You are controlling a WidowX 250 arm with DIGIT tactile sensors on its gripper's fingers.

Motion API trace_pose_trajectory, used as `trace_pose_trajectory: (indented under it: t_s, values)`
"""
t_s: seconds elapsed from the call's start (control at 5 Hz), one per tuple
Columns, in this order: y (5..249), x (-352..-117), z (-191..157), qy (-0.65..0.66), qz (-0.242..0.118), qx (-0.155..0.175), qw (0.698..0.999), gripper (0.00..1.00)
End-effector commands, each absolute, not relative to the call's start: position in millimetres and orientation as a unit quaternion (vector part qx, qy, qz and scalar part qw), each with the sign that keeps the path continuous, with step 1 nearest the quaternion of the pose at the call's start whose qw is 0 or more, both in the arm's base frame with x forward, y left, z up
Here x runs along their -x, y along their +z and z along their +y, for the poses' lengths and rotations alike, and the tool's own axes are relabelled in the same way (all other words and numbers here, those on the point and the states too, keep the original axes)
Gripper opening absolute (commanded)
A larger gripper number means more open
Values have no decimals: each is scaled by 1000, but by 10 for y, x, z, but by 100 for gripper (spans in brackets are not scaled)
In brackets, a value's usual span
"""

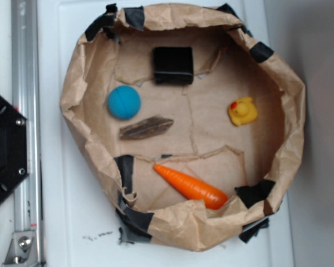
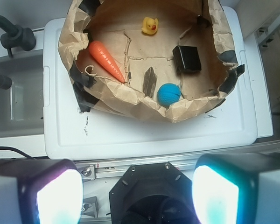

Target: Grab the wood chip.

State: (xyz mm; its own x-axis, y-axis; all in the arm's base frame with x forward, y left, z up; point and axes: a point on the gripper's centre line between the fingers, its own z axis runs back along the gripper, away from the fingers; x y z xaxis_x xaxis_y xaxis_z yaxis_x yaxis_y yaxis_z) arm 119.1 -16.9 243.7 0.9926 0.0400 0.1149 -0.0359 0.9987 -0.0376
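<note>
The hand (image 2: 137, 193) is spread wide, far from the wood chip (image 1: 146, 128). The blue ball (image 1: 123, 102) sits just beside it, so the hand might bump the ball.

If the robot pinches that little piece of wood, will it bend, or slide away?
The wood chip looks rough and grainy, so it probably stays stiff and grips well. It lies flat on the paper, so the open gripper may struggle to get under it. Being a thin sliver, it is likely very light and could skid toward the blue ball.
</note>
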Motion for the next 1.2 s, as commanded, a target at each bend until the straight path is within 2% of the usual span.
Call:
trace_pose_trajectory:
  t_s: [0.0, 0.2, 0.4, 0.6, 0.8, 1.0]
  values:
    - [2437, -1191, -169, 19, -58, 18, 998, 100]
    - [2419, -1691, -87, 28, -91, 8, 995, 100]
    - [2173, -2194, -100, 4, -87, -4, 996, 100]
    - [1632, -2572, -149, -36, -47, -15, 998, 100]
    - [1135, -2475, -28, -93, -49, -2, 994, 100]
    - [836, -2299, -21, -152, -27, 22, 988, 100]
